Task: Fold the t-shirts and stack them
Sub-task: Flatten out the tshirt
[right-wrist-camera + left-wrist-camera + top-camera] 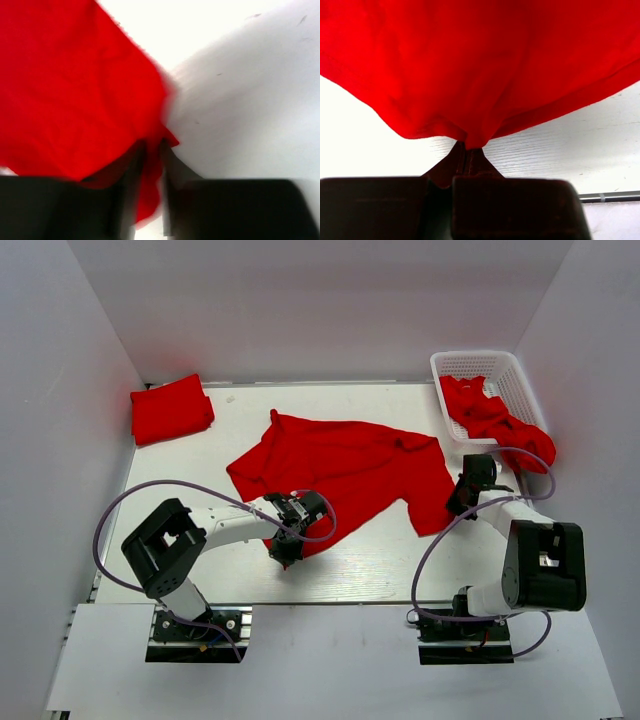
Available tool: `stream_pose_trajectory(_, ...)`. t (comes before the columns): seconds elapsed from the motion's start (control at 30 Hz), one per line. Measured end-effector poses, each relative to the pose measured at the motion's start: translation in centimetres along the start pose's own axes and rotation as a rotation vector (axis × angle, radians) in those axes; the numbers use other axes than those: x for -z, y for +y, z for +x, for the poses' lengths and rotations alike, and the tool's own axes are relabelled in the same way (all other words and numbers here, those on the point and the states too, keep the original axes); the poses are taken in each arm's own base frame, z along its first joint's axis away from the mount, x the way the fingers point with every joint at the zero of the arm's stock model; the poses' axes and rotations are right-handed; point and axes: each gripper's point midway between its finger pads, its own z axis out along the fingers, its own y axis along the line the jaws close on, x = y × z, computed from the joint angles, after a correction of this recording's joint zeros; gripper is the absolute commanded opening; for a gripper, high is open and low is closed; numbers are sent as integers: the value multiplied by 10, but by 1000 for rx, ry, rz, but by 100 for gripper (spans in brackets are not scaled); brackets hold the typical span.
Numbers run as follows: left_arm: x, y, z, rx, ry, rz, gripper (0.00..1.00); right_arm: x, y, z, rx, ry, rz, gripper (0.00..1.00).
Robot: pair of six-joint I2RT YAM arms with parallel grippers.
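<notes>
One red t-shirt (pixel 345 470) lies spread across the middle of the table. My left gripper (pixel 283 545) is shut on the shirt's near hem, and in the left wrist view the cloth (pixel 480 65) bunches up from the pinched fingertips (pixel 466 146). My right gripper (pixel 462 502) is at the shirt's right edge; in the blurred right wrist view a fold of the red cloth (pixel 70 100) sits between its nearly closed fingers (pixel 152 145). A folded t-shirt (pixel 170 408) rests at the back left corner. More crumpled t-shirts (pixel 495 420) fill the basket and spill over its near side.
A white lattice basket (pixel 480 357) stands at the back right against the wall. White walls enclose the table on the left, back and right. Purple cables loop from both arms near the table's front edge.
</notes>
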Motion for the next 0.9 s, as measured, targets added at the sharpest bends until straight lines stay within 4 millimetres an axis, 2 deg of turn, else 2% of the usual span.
stream_pose_trajectory(0.03,0,1,0,1,0,-2,0,-1,1,-1,0,-5,-5,12)
stream_pose_trajectory(0.07,0,1,0,0,0,-5,0,-2,3,-1,-12,-10,-12,0)
stream_pose_trajectory(0.17,1,4,0,0,1,-19,0,-3,5,-2,-9,-15,-28,0)
stream_pose_trajectory(0.27,10,4,-9,2,-23,-32,0,2,9,-2,-3,-20,-58,0)
stream_pose_trajectory(0.33,22,1,-22,8,-66,-31,0,13,16,-8,0,-49,-105,0)
stream_pose_trajectory(0.4,43,-3,-44,17,-139,-27,0,33,27,-24,4,-119,-171,0)
stream_pose_trajectory(0.47,72,-8,-73,34,-256,-4,0,59,38,-46,10,-212,-243,0)
stream_pose_trajectory(0.53,109,-9,-103,58,-396,19,0,94,52,-79,13,-328,-320,0)
stream_pose_trajectory(0.7,209,11,-159,132,-718,1,0,184,77,-149,16,-591,-466,0)
stream_pose_trajectory(0.8,267,30,-181,185,-883,-31,0,234,82,-178,14,-717,-516,0)
stream_pose_trajectory(0.9,319,50,-189,203,-1036,-41,0,290,84,-208,2,-860,-557,0)
